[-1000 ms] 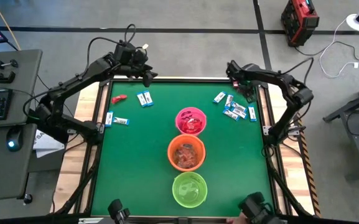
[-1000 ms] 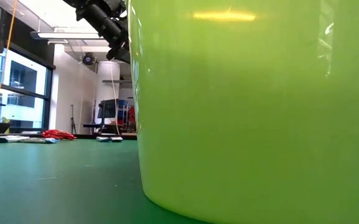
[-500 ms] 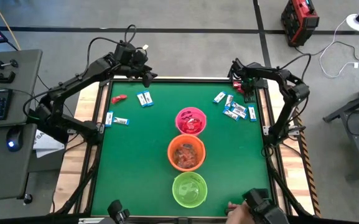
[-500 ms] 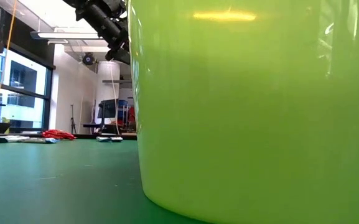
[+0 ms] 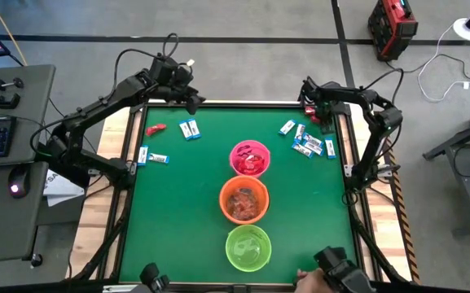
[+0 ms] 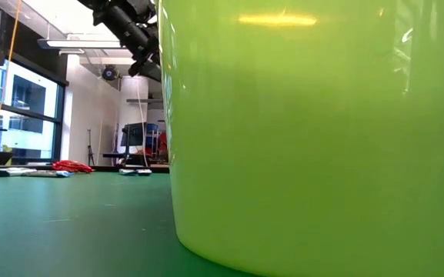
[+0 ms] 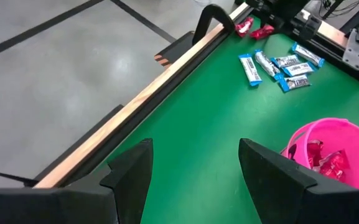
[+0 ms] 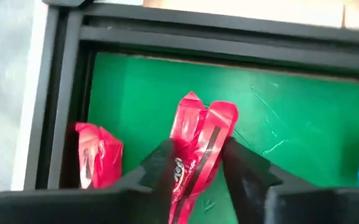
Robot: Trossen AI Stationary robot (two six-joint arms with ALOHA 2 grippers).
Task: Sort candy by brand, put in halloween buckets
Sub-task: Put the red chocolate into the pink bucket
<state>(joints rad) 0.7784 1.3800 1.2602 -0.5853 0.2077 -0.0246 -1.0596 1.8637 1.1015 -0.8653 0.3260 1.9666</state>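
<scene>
Right gripper (image 8: 195, 163) down at the far right corner of the green desk (image 5: 177, 195), jaws pinching a red candy (image 8: 198, 146) between them, the wrapper crumpled and standing up from the mat. Second red candy (image 8: 95, 152) just beside it, lying against the dark corner frame of the desk.

Left gripper (image 7: 195, 165) up over the far left edge of the desk, jaws spread wide, nothing between them.

Three buckets in a row down the middle of the desk, touching or nearly so: pink bucket (image 5: 250, 159) farthest back with red candy inside, orange bucket (image 5: 243, 200) in the middle with orange-red candy inside, green bucket (image 5: 248, 248) nearest the front, contents not clear. In the low view, wall of the green bucket filling most of the picture.

Cluster of blue-and-white candies (image 5: 306, 141) on the desk near the right gripper, between it and the pink bucket. On the left side, one loose red candy (image 5: 155, 129) near the far edge, two blue-and-white candies (image 5: 189, 129) beside it, and two more blue-and-white candies (image 5: 152, 156) close to the left edge.
</scene>
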